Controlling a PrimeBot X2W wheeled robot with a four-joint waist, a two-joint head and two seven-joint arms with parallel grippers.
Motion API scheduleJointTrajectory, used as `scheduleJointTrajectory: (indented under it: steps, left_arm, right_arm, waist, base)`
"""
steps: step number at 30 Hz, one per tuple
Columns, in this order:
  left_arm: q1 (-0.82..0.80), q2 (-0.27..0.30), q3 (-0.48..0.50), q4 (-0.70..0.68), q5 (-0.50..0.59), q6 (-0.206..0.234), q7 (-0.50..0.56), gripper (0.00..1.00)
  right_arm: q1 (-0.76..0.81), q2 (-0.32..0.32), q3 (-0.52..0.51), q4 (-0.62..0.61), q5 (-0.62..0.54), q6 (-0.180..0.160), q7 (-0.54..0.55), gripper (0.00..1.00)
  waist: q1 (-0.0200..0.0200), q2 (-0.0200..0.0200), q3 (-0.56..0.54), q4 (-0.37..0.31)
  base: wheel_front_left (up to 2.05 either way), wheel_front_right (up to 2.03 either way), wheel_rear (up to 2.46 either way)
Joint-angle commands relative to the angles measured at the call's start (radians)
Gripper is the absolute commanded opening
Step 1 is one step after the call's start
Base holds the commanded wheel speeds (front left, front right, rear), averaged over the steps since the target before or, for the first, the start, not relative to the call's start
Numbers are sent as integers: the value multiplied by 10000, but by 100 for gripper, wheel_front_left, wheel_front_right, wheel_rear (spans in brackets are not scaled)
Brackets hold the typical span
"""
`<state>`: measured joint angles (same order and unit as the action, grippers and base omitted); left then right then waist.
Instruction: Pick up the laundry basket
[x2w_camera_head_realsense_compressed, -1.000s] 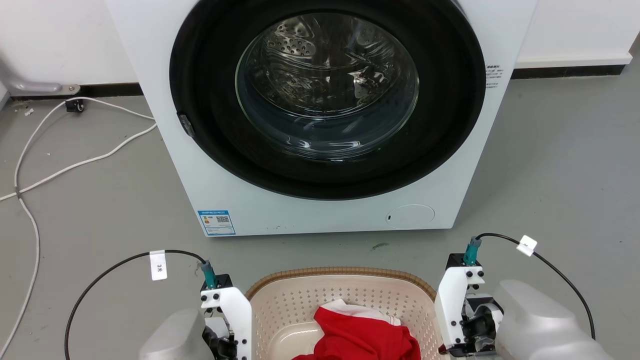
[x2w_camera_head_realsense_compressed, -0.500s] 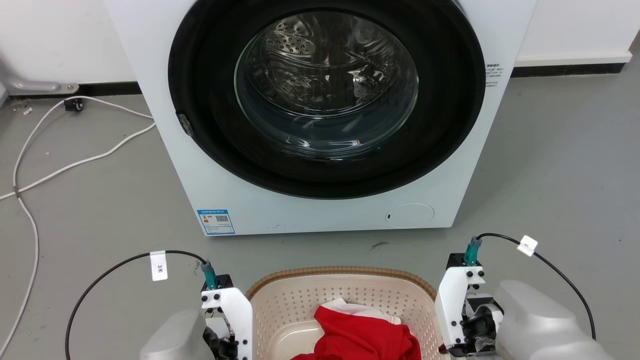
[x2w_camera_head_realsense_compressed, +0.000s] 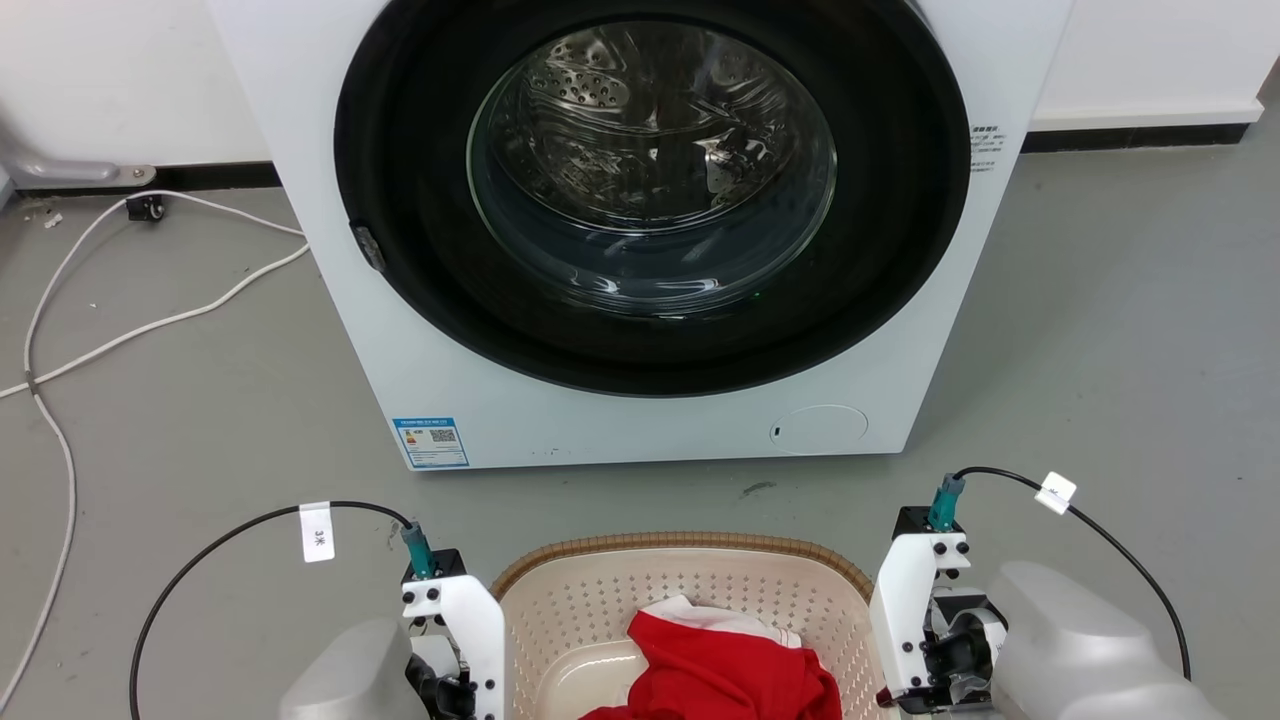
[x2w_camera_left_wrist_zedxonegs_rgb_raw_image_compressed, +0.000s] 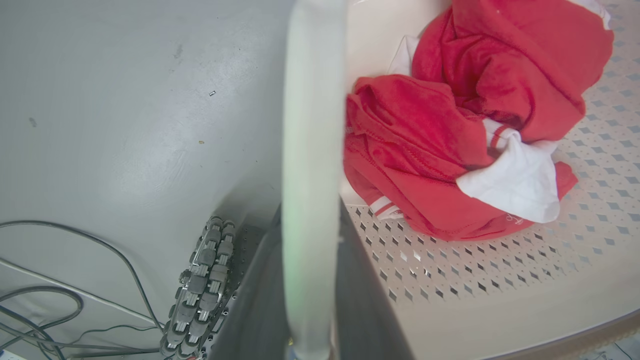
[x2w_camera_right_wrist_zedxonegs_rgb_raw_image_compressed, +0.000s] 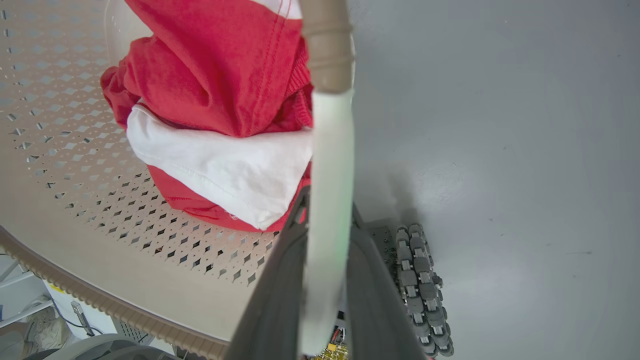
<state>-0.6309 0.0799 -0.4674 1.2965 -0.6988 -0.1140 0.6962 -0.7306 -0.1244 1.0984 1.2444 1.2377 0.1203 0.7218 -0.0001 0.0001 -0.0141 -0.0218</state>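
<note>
Head view, against 1.0 s ago: the washer (x2w_camera_head_realsense_compressed: 640, 250) and its sticker (x2w_camera_head_realsense_compressed: 430, 443) sit slightly higher and further left in the picture. The whole picture has shifted that way, so take it as camera motion, not the washer moving. The basket (x2w_camera_head_realsense_compressed: 690, 545) rim has crept up by even less. The left gripper (x2w_camera_head_realsense_compressed: 450, 645) and right gripper (x2w_camera_head_realsense_compressed: 925, 640) hold almost the same spots in the picture. My reading is that the body may be starting to rise with the load, but the shift is too small to be sure.

Position: the basket is on the floor side of the washer, at the bottom centre, between the two grippers, with a red shirt (x2w_camera_head_realsense_compressed: 720, 670) inside.

Left wrist view: the dark fingers straddle the basket's side wall, one inside and one outside, pinched onto it. The shirt lies on the smooth bottom. The grey floor (x2w_camera_left_wrist_zedxonegs_rgb_raw_image_compressed: 125, 125) shows beyond the wall.

Right wrist view: the same grasp mirrored, with the fingers clamped across the opposite wall just below the brown rim.

You cannot tell from these views whether the basket's base has left the floor. Both grasps look set, so the lift is the step in hand. Watch that both sides rise evenly, since the thin walls could flex or slip.
</note>
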Motion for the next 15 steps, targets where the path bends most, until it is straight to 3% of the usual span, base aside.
scheduleJointTrajectory:
  steps: [1, 15]
  left_arm:
    - [-46, -406, 12, -131, -163, -103, -57, 0]
    - [-56, -422, -116, -132, -250, -143, -160, 0]
  right_arm:
    - [53, 457, -25, -223, 161, 190, -53, 0]
    - [83, 457, 37, -190, 250, 191, -80, 0]
  waist:
    - [1, -1, 6, -5]
    - [1, -1, 62, 14]
  base:
    - [0, 0, 0]
    - [0, 0, 0]
